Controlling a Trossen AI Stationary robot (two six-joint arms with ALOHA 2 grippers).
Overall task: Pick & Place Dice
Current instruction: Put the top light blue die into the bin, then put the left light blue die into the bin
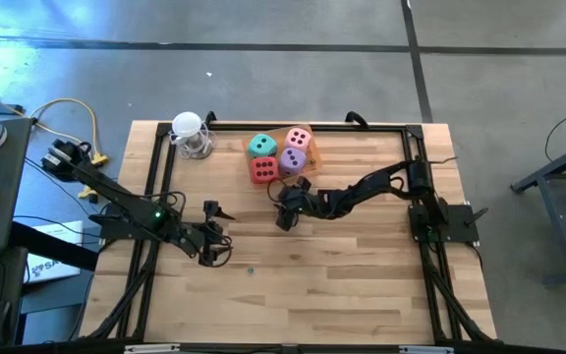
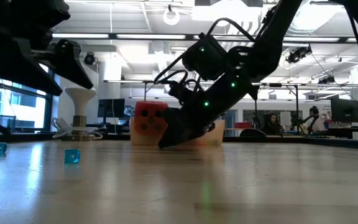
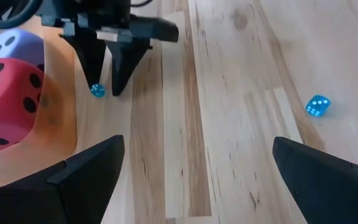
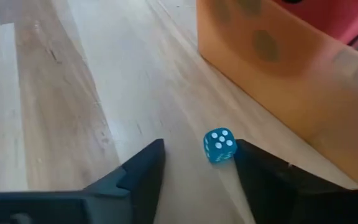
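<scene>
I see my right gripper [image 4: 194, 165] lowered to the wooden table [image 4: 73, 93] with its fingers parted around, not yet closed on, a small translucent blue die [image 4: 219, 146] just beside the orange tray [image 4: 278, 74].

Light wooden table [image 1: 362, 285]: orange tray [image 1: 308, 149] with big dice [image 1: 263, 170] near far edge, white-topped clear object [image 1: 191, 134] beside, three small blue dice [image 3: 317, 106] [image 4: 219, 145] on bare wood.

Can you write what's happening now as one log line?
right gripper: open, straddling small blue die beside orange tray | left gripper: open, waiting
</scene>
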